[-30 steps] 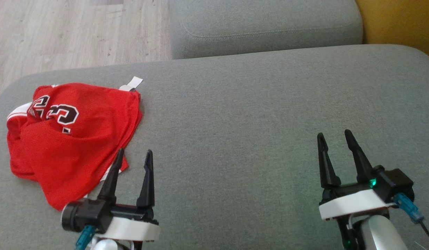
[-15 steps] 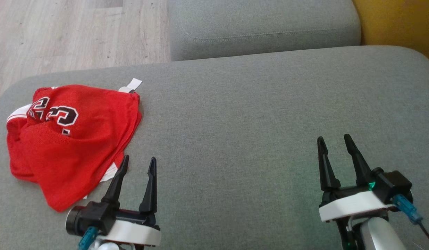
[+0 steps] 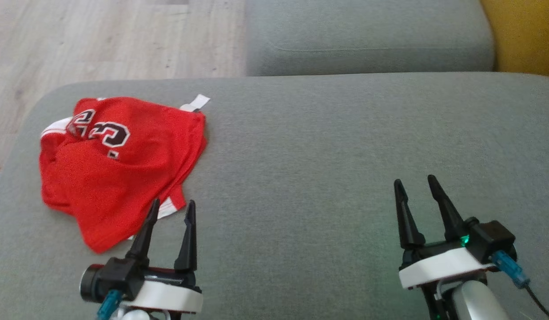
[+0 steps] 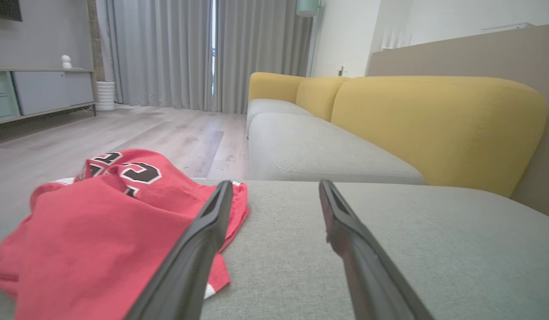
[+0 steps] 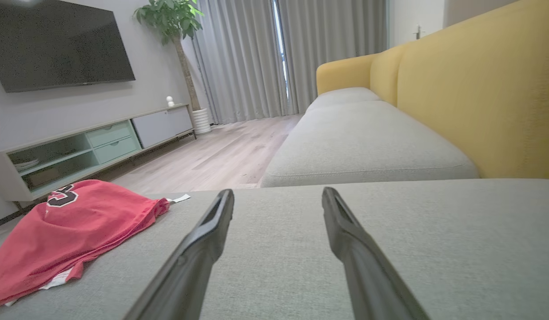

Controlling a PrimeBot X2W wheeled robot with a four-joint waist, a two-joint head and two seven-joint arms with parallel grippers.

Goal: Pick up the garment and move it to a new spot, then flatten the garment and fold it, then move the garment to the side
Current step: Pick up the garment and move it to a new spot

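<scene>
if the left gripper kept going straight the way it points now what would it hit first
Probably the near edge of the crumpled red jersey, brushed by one finger of the left gripper. Between the fingers lies bare grey fabric sofa cushion. Its height is unclear.

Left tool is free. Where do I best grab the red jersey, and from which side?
Probably the near right corner of the jersey, where its white-trimmed hem juts out past the bunched folds onto the cushion. Come from the robot's side: the open left tool points right at it.
</scene>
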